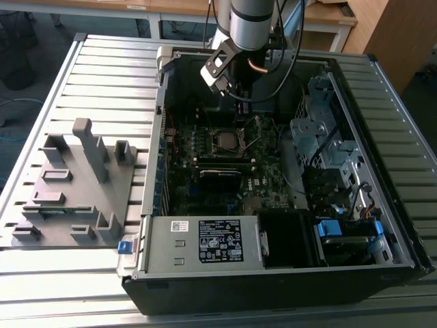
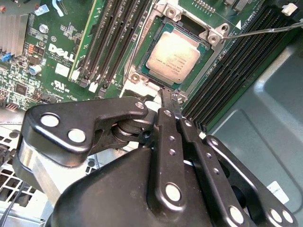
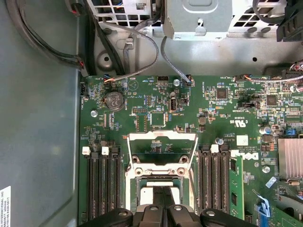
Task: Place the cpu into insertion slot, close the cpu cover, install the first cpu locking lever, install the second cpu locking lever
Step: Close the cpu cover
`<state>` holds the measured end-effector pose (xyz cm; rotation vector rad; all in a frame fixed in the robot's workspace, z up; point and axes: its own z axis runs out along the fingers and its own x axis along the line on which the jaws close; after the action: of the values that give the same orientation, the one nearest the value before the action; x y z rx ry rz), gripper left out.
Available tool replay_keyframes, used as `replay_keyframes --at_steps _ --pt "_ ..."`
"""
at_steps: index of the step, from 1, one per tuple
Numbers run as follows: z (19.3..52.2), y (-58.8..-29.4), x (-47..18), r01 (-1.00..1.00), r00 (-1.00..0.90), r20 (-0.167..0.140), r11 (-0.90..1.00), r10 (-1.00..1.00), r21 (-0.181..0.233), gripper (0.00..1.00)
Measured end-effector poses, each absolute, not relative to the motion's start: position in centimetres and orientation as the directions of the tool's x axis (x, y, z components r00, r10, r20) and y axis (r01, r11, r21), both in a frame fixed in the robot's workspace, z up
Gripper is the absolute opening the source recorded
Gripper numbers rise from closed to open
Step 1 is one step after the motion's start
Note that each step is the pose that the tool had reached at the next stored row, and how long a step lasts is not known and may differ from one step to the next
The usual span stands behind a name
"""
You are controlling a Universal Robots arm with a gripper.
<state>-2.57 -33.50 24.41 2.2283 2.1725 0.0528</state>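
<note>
The cpu (image 2: 173,52), a light, rigid square with a dull metal top, is seated in the slot (image 2: 136,77); it is judged fragile underneath and best held by its edges. The cover (image 3: 161,136), a thin, stiff metal frame, is left open. The hand (image 2: 168,97), pressed together on nothing, is held at the slot's twelve o'clock in the exterior view.

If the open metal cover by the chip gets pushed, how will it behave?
The cover is a thin metal frame, so probably light but stiff. It seems hinged at the socket, so likely swings rather than slides.
</note>
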Motion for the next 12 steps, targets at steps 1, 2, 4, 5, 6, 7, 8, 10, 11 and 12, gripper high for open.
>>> replay_keyframes --at_steps 1,2,4,5,6,7,8,10,11,12 --pt "24.41 -33.50 -2.57 0.999 0.025 0.004 -0.025 1.000 0.045 0.10" --pt "24.41 -33.50 -2.56 0.999 0.025 0.004 -0.025 1.000 0.044 0.10" --pt "24.41 -33.51 -2.49 0.999 0.025 0.004 -0.025 1.000 0.044 0.10" --pt "24.41 -33.51 -2.43 0.999 0.025 0.004 -0.025 1.000 0.044 0.10" --pt "24.41 -33.51 -2.37 0.999 0.025 0.004 -0.025 1.000 0.044 0.10" --pt "24.41 -33.50 -2.30 0.999 0.025 0.004 -0.025 1.000 0.044 0.10" --pt "24.41 -33.50 -2.23 0.999 0.025 0.004 -0.025 1.000 0.044 0.10" --pt "24.41 -33.50 -2.09 0.999 0.025 0.004 -0.025 1.000 0.044 0.10" --pt "24.41 -33.50 -2.02 0.999 0.025 0.004 -0.025 1.000 0.044 0.10" --pt "24.41 -33.50 -1.95 0.999 0.025 0.004 -0.025 1.000 0.044 0.10"
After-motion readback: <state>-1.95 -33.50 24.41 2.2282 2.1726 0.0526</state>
